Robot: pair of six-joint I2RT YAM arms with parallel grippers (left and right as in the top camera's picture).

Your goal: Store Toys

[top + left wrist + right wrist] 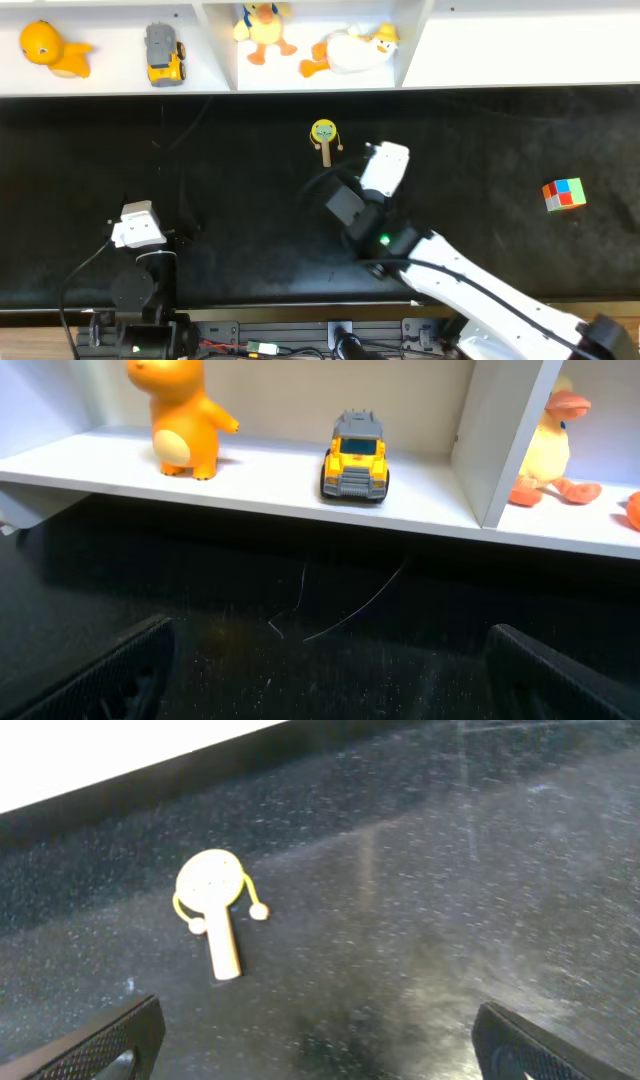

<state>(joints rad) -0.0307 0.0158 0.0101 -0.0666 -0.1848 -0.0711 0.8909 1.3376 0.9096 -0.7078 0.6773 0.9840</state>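
Low in the top view's left, the left gripper [328, 668] hangs with its fingers spread. At centre, the right gripper [318, 1042], also wide apart, is near a yellow rattle [324, 135] on the black table [480, 130]. A cube [564, 194] lies far right. Along the top edge, the shelf [300, 82] holds a truck [164, 53] and ducks [263, 28].

The worktop [480, 870] looks speckled, faintly glossy. The rattle [213, 892] has a wooden-looking handle. The truck [355, 457] is glossy plastic.
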